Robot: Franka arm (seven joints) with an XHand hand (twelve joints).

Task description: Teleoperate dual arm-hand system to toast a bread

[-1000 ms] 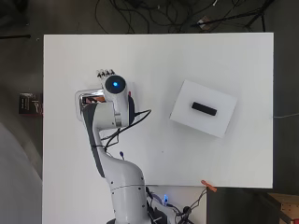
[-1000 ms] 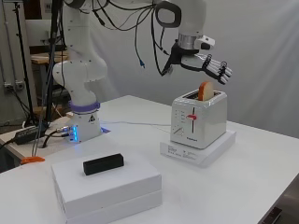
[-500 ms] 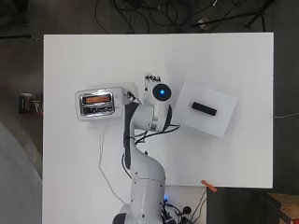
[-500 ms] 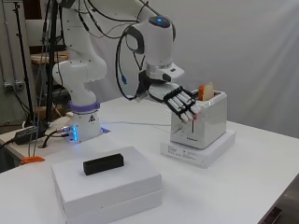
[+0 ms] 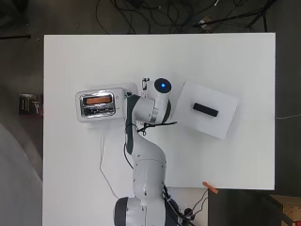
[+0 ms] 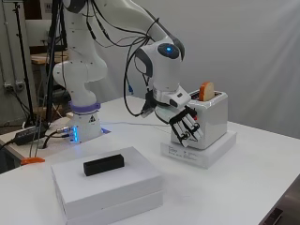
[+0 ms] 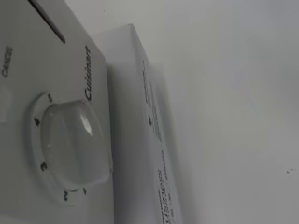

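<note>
Bread (image 6: 206, 91) sits in the toaster (image 6: 210, 120); I have lowered my open hand (image 6: 186, 127) to its front, ready for the lever.

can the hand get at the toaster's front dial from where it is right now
Probably yes. The hand hangs right at the toaster front, and the dial fills the wrist view with nothing between them.
</note>
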